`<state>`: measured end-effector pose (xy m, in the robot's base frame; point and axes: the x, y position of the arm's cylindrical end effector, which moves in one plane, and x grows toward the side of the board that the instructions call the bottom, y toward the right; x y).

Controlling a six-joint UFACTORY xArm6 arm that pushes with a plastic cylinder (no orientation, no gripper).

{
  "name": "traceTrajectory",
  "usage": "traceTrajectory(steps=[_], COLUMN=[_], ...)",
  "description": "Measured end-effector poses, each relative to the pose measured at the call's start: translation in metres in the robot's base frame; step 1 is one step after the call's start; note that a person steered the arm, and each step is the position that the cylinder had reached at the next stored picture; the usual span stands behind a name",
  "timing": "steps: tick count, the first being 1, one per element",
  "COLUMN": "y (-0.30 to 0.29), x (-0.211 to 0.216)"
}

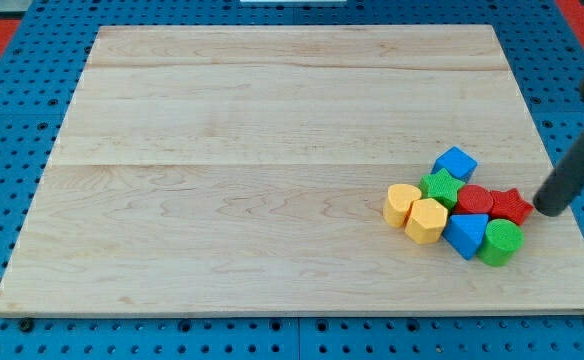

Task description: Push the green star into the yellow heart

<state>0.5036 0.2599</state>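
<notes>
Green star (440, 186) low on the view's right of the wooden board (252, 170), touching the yellow heart (402, 203) at its left and wedged into a tight cluster: blue cube (455, 162) just above, red cylinder (475, 200) at its right, yellow hexagon (426, 220) just below. Further out, red star (512, 206) at the cluster's right end, blue triangular block (465, 235) and green cylinder (500, 242) along its bottom edge. Rod slanting in from the view's right, my tip (547, 210) just right of the red star, perhaps touching it, hard to tell; no jaws there, only a plain rod end, well apart from the green star.
</notes>
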Motion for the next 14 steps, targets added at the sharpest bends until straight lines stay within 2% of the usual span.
traceTrajectory(steps=[3,5,6,7,9,10,12,14], y=[-0.005,-0.022,-0.034,-0.072,-0.090,-0.045,-0.033,-0.111], x=[0.023,0.015,-0.008,-0.034,-0.045,-0.050,-0.043,-0.018])
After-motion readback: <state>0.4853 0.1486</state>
